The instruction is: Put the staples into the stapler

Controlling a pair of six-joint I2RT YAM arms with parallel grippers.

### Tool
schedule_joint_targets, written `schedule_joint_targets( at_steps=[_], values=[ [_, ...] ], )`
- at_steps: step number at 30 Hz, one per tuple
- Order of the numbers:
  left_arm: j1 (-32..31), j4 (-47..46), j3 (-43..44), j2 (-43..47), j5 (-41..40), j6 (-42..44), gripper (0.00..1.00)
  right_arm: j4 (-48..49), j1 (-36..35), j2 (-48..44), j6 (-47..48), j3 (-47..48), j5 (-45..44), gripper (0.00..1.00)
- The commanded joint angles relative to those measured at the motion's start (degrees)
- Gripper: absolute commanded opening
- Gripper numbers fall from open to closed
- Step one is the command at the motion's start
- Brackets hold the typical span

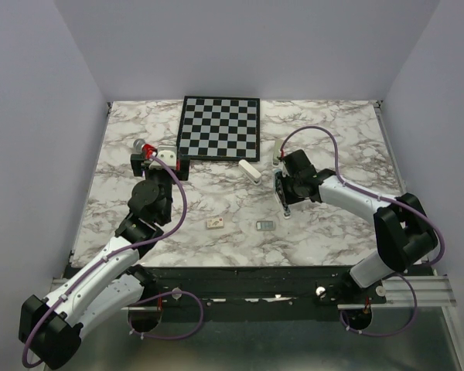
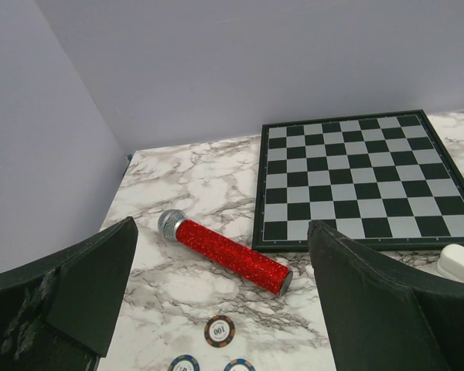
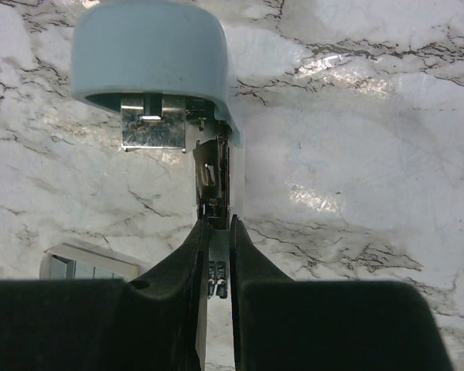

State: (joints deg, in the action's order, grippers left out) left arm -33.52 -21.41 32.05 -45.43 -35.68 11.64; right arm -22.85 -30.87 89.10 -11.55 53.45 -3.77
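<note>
Near one staples block (image 1: 265, 225), right gripper (image 3: 218, 236) tight on one stapler (image 3: 151, 58); left gripper (image 2: 223, 259) agape.

White/blk arms (image 1: 100, 270) w/ purple cables (image 1: 185, 205), blk fingers (image 2: 387, 309).

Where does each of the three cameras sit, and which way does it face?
Top external: above and behind the bases, facing down on the white marbled tabletop; both arms show.
Left wrist: raised, facing forward past a red glittery microphone to the black-and-white chessboard; dark fingers of the open left gripper frame it.
Right wrist: facing down at the pale blue stapler; the right gripper is shut on its metal rail.
Shared: the small silvery-grey staples block shows in top and right wrist.
</note>
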Motion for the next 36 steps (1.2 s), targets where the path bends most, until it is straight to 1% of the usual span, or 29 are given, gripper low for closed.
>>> schedule_joint_targets(
  at_steps=[1,11,27,36],
  values=[
    [-0.3,-1.5,-0.7,1.0,-1.2,0.8,0.99,-1.0,-0.3,0.6,0.4,1.7,0.4,0.18],
    [-0.3,-1.5,-0.7,0.9,-1.2,0.7,0.99,3.3,-0.3,-3.8,-0.1,-0.2,1.6,0.18],
    [-0.3,-1.5,-0.8,1.0,-1.0,0.4,0.99,2.4,-0.3,-1.0,-4.9,-2.0,0.6,0.17],
    [-0.3,-1.5,-0.8,1.1,-0.9,0.2,0.99,1.9,-0.3,-2.3,-5.9,-2.6,-1.5,0.16]
  ],
)
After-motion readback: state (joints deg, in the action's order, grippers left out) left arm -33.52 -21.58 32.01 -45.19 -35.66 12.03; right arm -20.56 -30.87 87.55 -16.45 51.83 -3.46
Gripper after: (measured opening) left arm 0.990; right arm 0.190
